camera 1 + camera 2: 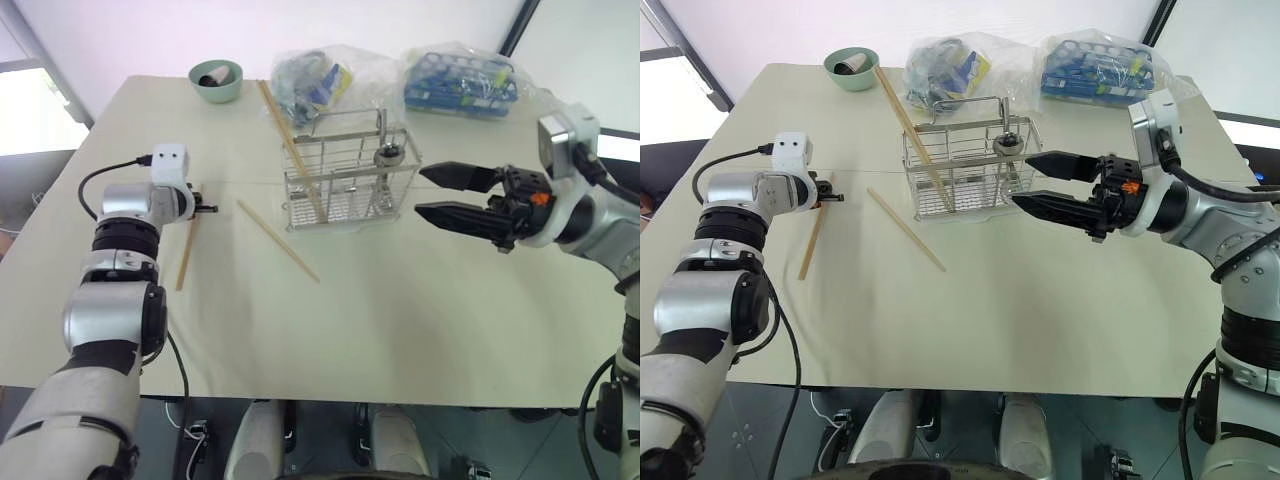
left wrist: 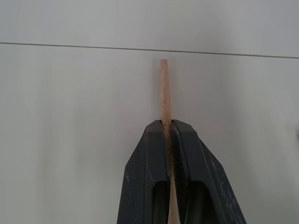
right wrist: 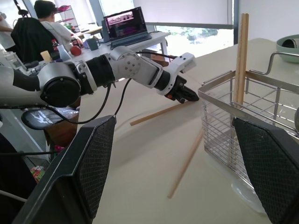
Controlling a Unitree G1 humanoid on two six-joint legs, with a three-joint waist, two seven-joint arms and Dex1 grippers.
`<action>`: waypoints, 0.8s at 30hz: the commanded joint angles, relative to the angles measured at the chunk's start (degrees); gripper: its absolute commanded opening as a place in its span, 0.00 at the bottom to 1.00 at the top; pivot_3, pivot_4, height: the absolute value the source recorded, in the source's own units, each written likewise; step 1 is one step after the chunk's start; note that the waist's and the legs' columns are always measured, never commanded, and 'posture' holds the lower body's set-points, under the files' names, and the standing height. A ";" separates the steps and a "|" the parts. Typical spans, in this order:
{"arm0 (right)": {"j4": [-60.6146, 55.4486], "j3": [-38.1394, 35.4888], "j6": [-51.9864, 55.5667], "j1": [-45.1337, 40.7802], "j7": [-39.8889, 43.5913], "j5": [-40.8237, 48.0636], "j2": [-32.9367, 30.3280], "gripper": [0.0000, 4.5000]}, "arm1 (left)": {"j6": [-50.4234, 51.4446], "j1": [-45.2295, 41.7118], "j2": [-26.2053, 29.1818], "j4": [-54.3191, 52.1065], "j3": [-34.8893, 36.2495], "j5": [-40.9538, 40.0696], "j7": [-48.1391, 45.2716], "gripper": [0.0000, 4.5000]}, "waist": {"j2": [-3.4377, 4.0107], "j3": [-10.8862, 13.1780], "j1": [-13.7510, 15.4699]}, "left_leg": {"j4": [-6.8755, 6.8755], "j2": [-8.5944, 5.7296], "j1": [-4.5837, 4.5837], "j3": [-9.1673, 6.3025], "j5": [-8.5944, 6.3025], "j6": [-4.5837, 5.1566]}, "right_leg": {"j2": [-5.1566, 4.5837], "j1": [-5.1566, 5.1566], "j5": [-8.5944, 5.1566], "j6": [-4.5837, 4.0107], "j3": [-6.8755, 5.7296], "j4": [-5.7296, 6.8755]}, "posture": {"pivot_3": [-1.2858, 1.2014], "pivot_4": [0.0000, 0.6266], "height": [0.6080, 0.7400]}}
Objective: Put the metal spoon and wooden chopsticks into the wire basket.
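Observation:
The wire basket point(image 1: 345, 185) stands mid-table. Two of the wooden chopsticks point(image 1: 290, 145) lean in its left part, sticking out well above the rim. The metal spoon point(image 1: 388, 155) stands in the right part, bowl up. My left gripper point(image 1: 205, 208) is shut on the far end of a third chopstick point(image 1: 186, 250), and the stick shows pinched between the pads point(image 2: 180, 140) in the left wrist view. The rest of that stick runs back along the table. A fourth chopstick point(image 1: 278, 240) lies loose in front of the basket. My right gripper point(image 1: 430, 192) hovers open just right of the basket, holding nothing.
A green bowl point(image 1: 217, 80) sits at the far left of the table. Two clear plastic bags point(image 1: 320, 75) point(image 1: 465, 78) with goods lie behind the basket. A black cable point(image 1: 100, 180) loops off the left arm. A person point(image 3: 44, 25) sits at a desk beyond.

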 commanded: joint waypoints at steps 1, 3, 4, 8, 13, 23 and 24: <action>0.11 -1.26 -0.43 -1.49 0.09 1.26 -0.30 0.91 | -11.90 -2.78 0.16 -5.69 5.17 -1.06 3.46 0.01 | -0.10 0.06 0.02 | 0.00 0.01 -0.03 0.00 0.00 0.00 | 0.00 -0.02 0.00 0.00 0.00 0.00 | 0.52 0.24 0.76; 0.50 -1.04 -0.24 -1.59 0.13 1.10 -0.48 0.91 | -16.68 -4.06 -1.09 -8.84 9.81 -4.58 4.27 0.01 | -0.15 0.07 0.17 | 0.01 0.02 -0.05 0.00 0.00 -0.01 | -0.03 -0.02 0.01 0.00 0.00 -0.02 | 0.52 0.24 0.76; 0.69 -0.93 -0.16 -1.71 0.04 1.00 -0.54 0.91 | -18.19 -4.58 -1.87 -10.92 12.03 -6.69 4.04 0.01 | -0.17 0.09 0.22 | 0.02 0.01 -0.07 0.00 0.01 -0.02 | -0.05 -0.02 0.01 0.00 0.00 -0.03 | 0.52 0.24 0.76; 1.02 -1.03 0.53 -2.21 -0.72 1.14 -0.80 0.91 | -15.85 -7.62 -8.15 -28.23 22.14 -23.33 1.55 0.01 | -0.24 0.10 0.19 | 0.07 -0.02 -0.12 0.00 0.07 -0.12 | -0.09 0.04 0.08 0.12 0.00 -0.19 | 0.52 0.24 0.76; 0.19 -1.86 1.14 -1.12 -1.68 1.35 -0.90 0.91 | -7.84 -9.32 -12.32 -39.74 26.29 -36.30 3.97 0.01 | -0.17 0.05 -0.24 | 0.07 -0.01 0.01 -0.04 0.08 -0.14 | -0.09 0.11 0.12 0.19 0.09 -0.25 | 0.52 0.24 0.76; -2.73 -5.78 1.45 2.60 -6.44 4.82 0.16 0.91 | -9.96 -8.20 -15.65 -41.47 16.28 -31.81 0.06 0.01 | -0.20 0.05 0.34 | 0.13 -0.06 0.06 0.06 0.10 -0.14 | 0.00 0.23 0.12 0.19 0.11 -0.21 | 0.52 0.24 0.76; -2.97 -6.28 1.53 2.89 -7.05 5.36 0.25 0.91 | -11.90 -7.95 -15.92 -40.50 14.81 -29.86 -0.93 0.01 | -0.20 0.05 0.33 | 0.13 -0.07 0.06 0.07 0.10 -0.14 | 0.00 0.23 0.12 0.19 0.11 -0.22 | 0.52 0.24 0.76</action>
